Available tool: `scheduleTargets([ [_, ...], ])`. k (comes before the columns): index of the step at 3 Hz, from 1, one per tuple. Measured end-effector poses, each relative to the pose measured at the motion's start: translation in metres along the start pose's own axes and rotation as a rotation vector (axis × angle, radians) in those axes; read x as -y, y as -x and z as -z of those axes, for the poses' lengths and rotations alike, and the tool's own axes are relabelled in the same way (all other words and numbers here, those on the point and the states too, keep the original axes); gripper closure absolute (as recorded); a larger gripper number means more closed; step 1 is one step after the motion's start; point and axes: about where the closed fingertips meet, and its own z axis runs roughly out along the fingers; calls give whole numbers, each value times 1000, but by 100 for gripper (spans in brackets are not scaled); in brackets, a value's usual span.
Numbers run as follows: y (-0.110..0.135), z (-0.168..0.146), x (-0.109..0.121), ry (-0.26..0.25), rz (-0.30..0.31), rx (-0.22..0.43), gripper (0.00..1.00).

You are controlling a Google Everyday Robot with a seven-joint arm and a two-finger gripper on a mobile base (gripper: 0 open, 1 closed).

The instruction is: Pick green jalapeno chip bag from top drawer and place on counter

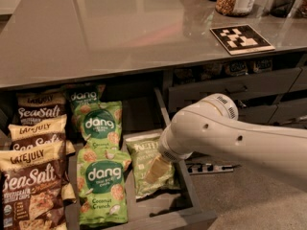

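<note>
Here, gripper [156, 169]: low in the top drawer [186, 188], its pale end over the jalapeno bag [136, 152].
Grip: cannot tell how far open it is, or whether it has hold of anything.
Jalapeno bag: flat in the drawer's right row, just beside the coconut bags [101, 186].
Top drawer: pulled out below the counter [120, 28].
Counter: glossy, bearing a marker tile [241, 38] at its right.
Left row: brown sea-salt bags [29, 186], overlapping.
Arm [240, 143]: white, entering from the right.
</note>
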Motion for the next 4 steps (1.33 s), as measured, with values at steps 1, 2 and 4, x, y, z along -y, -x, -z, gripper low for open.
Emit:
scheduleTargets([
  [1, -5, -12, 1, 17, 22, -4, 0],
  [2, 6, -25, -7, 74, 129, -3, 0],
  [4, 26, -41, -32, 142, 264, -21, 0],
])
